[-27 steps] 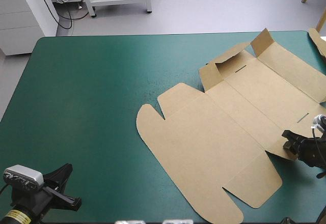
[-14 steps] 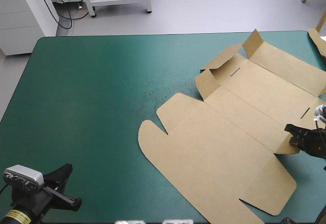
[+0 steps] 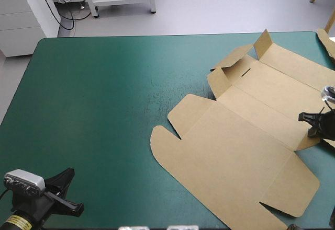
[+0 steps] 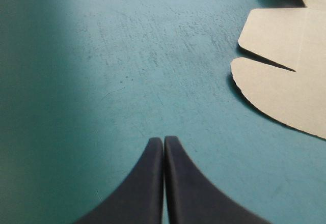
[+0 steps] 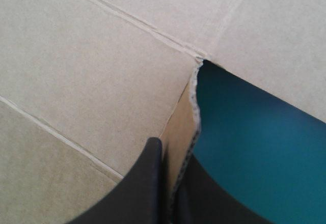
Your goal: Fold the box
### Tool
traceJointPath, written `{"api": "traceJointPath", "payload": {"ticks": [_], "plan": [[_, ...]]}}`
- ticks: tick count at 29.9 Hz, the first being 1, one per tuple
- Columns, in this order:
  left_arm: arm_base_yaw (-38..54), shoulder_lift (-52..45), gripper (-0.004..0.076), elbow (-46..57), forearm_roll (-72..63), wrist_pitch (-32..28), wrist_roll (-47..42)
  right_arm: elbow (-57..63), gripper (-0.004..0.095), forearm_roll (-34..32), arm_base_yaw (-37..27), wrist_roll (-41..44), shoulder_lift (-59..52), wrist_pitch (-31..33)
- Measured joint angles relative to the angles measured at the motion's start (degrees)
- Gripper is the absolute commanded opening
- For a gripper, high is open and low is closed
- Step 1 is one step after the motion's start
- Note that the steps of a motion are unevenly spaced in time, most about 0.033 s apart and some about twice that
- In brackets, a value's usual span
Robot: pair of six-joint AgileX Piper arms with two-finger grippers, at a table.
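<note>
The counter [image 3: 94, 110], under its teal-green cover, carries the box [image 3: 235, 151], a cut sheet of brown board opened out on the right half, slanting from the near edge toward the far right corner. It lies mostly flat; small flaps at its far end tilt up. Another piece of brown board [image 3: 326, 41] shows at the far right corner.

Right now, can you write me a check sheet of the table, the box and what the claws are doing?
Surface: teal-green cover, bare on its left half.
Job's things: brown box, mostly flat on the right half, with its far flaps raised.
Clutter: edge of more board at the far right corner.
Claws: left claw shut, holding nothing, over bare cover; right claw shut on a side flap of the box.
Cables: some on the floor past the far left edge, and a thin one on the right arm.
Surroundings: white drawers, a white stand and grey floor beyond the far edge.
</note>
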Motion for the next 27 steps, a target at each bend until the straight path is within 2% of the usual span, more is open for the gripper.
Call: {"api": "traceJointPath", "payload": {"ticks": [6,12,23,27], "plan": [[0.0,0.0,-0.0008,0.0,0.0,0.0,0.05,-9.9,-0.0017,-8.06,12.18,5.14,10.53,0.68],[0.0,0.0,-0.0008,0.0,0.0,0.0,0.09,-20.88,-0.002,-10.72,24.0,5.63,18.86,1.09],[0.0,0.0,-0.0008,0.0,0.0,-0.01,0.09,-41.15,-0.0021,-14.8,42.19,2.25,33.58,2.13],[0.0,0.0,-0.0008,0.0,0.0,-0.01,0.09,-46.79,-0.002,-18.17,48.72,-0.44,37.56,2.75]]}}
